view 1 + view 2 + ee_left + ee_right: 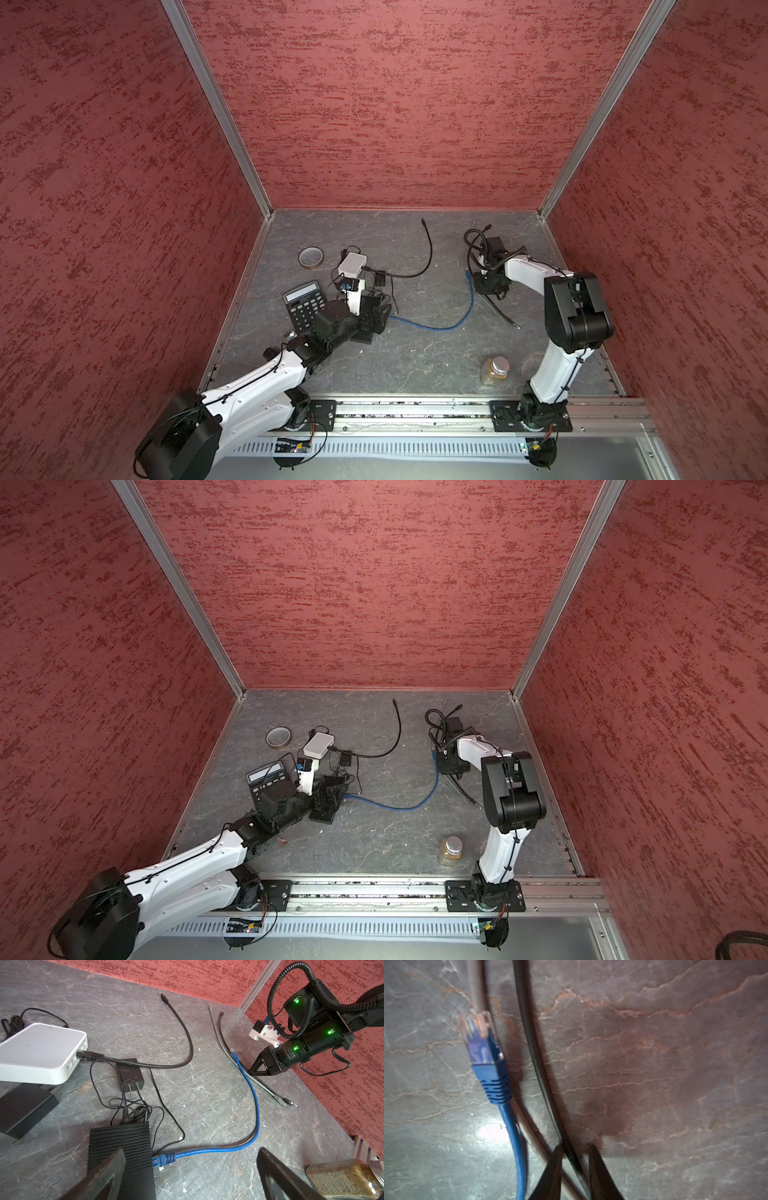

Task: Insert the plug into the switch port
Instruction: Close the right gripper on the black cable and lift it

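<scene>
Plug [481,1043] seems light, stiff, best held at boot [497,1088]; near it right gripper [576,1147], barely open, straddles black cable [529,1032]; left gripper [190,1150] gapes empty.

Left arm [257,380], right arm [528,274]: white shells, black joints, cables; black right pincer [574,1147].

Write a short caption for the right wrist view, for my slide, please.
Right gripper, jaws slightly apart, straddles the black cable beside the blue plug lying on the table.
</scene>
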